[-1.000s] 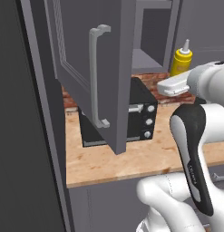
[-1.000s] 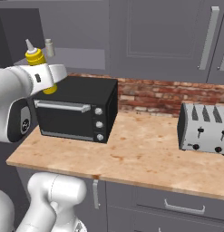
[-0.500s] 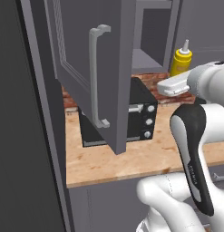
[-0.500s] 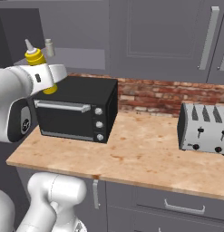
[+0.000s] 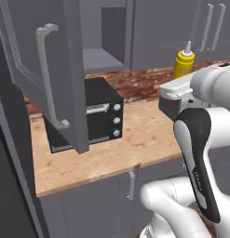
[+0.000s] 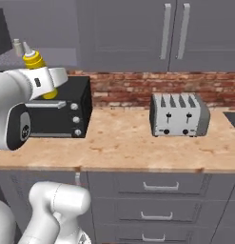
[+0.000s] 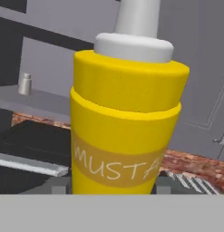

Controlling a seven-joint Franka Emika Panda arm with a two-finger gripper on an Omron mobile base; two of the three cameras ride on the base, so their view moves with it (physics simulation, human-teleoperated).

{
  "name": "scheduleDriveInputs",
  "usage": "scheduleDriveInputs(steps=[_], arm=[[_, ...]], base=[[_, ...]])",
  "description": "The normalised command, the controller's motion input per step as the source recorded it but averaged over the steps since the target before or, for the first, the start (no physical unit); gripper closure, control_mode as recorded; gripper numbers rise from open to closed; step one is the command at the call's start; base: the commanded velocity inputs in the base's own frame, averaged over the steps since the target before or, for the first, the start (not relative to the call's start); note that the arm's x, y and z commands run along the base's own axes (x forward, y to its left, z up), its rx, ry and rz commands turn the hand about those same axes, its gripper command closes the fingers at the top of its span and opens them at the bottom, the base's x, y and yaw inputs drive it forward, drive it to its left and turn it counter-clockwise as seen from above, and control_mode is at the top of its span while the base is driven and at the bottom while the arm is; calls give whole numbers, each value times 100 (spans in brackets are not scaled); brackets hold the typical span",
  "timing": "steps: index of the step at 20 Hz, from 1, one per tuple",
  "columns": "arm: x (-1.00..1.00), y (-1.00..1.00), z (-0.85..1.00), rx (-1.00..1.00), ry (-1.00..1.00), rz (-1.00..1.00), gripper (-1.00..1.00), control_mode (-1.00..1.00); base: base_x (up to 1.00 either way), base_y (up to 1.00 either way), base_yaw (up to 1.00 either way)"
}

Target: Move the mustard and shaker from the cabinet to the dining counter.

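The small yellow squeeze bottle of mustard with its pale pointed nozzle (image 7: 127, 108) stood upright right in front of the hand camera, label reading "MUSTA", and the two-finger hand (image 6: 50, 88) was clenched on its lower body. From the left base camera the yellow bottle (image 5: 184, 64) poked up above the white arm, out in the air in front of the red brick backsplash (image 5: 139, 82) and well clear of the dark grey upper wall cabinet (image 5: 102, 42). That cabinet's framed panel door with the long grey bar handle (image 5: 49, 76) hung wide open. In the right base view the bottle (image 6: 35, 62) sat above the black toaster oven (image 6: 62, 112), which rested on the light-wood grained worktop (image 6: 128, 143). And there, on the cabinet shelf, the tiny grey tapered shaker with a lighter cap (image 7: 24, 84) stood upright, well to the side of the mustard; it showed again beside the nozzle from the right (image 6: 16, 46). A silver four-slot toaster (image 6: 179, 114) stood farther along the worktop, against the brick.
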Motion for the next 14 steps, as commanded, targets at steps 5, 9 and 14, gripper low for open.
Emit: scheduleDriveInputs(steps=[5,9,14], arm=[[0,0,0,0,0,0,100,100],[0,0,0,0,0,0,100,100],[0,0,0,0,0,0,100,100]], base=[[0,-28,-91],[0,-6,-98],[0,-1,-99]])
